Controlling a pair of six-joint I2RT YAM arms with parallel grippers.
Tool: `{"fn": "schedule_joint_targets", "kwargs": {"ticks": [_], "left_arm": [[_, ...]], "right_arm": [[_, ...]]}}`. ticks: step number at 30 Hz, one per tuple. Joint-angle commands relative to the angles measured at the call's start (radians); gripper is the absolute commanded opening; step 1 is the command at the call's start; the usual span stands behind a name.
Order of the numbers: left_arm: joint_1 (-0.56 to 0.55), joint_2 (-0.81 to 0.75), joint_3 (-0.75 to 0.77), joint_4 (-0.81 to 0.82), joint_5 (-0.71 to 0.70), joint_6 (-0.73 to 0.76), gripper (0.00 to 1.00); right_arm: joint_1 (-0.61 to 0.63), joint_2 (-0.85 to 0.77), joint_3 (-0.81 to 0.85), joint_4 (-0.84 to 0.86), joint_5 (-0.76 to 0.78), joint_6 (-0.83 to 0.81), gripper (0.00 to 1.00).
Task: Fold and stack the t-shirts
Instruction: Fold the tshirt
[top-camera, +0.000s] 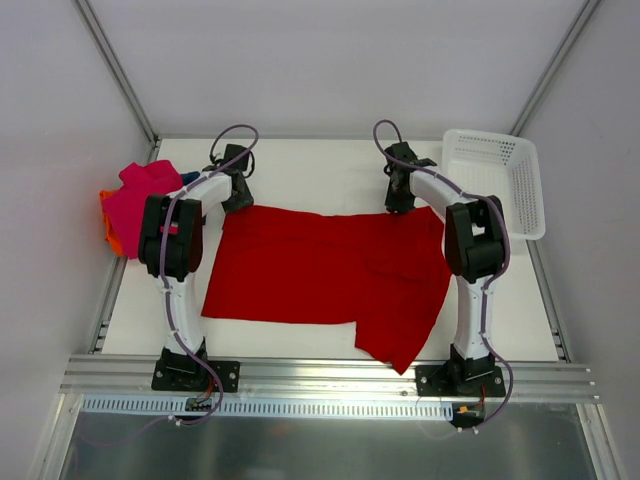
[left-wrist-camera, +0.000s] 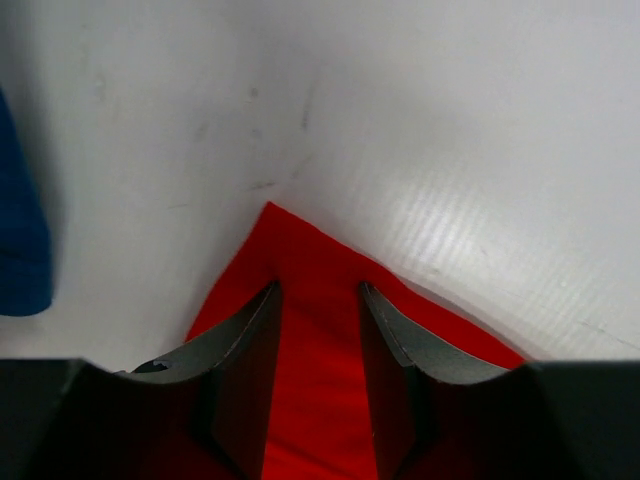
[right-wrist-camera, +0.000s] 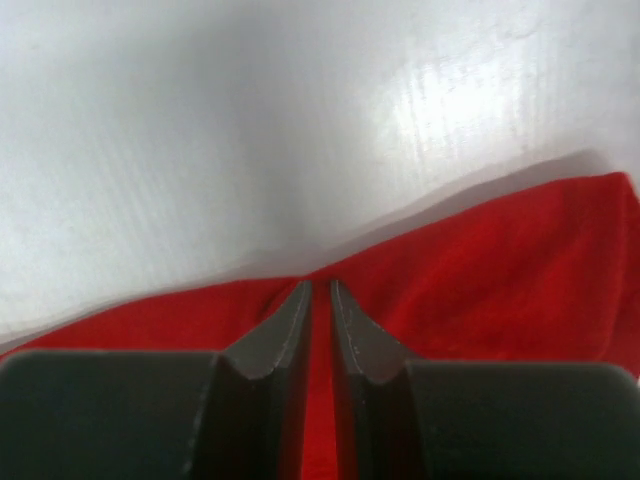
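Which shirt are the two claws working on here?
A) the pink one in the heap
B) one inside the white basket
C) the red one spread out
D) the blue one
C: the left claw and the right claw each have cloth of the spread-out red t-shirt between their tips.

Left hand (left-wrist-camera: 318, 288) sits low over the white counter (left-wrist-camera: 450, 120), its dark fingers (left-wrist-camera: 250, 340) partly apart. A pointed corner of the red t-shirt (left-wrist-camera: 300, 240) lies between and just past the fingertips; unclear if pinched. Dark blue cloth (left-wrist-camera: 20, 250) shows at the left edge, apart from the red.
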Motion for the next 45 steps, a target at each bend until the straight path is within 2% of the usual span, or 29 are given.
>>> {"fn": "schedule_joint_targets", "kwargs": {"ticks": [1, 16, 24, 26, 30, 45], "left_arm": [[0.026, -0.026, -0.024, -0.03, 0.024, -0.01, 0.37], [0.06, -0.061, -0.093, -0.057, 0.044, -0.006, 0.38], [0.062, -0.064, -0.098, -0.061, 0.049, -0.004, 0.38], [0.062, -0.058, -0.096, -0.066, 0.055, -0.003, 0.38], [0.066, -0.072, -0.112, -0.073, 0.058, -0.009, 0.39], [0.118, -0.094, -0.147, -0.08, 0.119, -0.02, 0.39]], "right_arm": [[-0.036, 0.018, 0.031, -0.074, -0.015, -0.02, 0.16], [-0.062, -0.044, -0.068, -0.077, 0.007, -0.038, 0.15], [-0.063, -0.148, -0.128, -0.031, -0.034, -0.031, 0.13], [-0.065, -0.139, -0.109, -0.043, -0.022, -0.032, 0.11], [-0.066, -0.056, -0.037, -0.129, -0.006, -0.04, 0.01], [-0.103, 0.047, 0.05, -0.175, 0.012, -0.049, 0.0]]}}
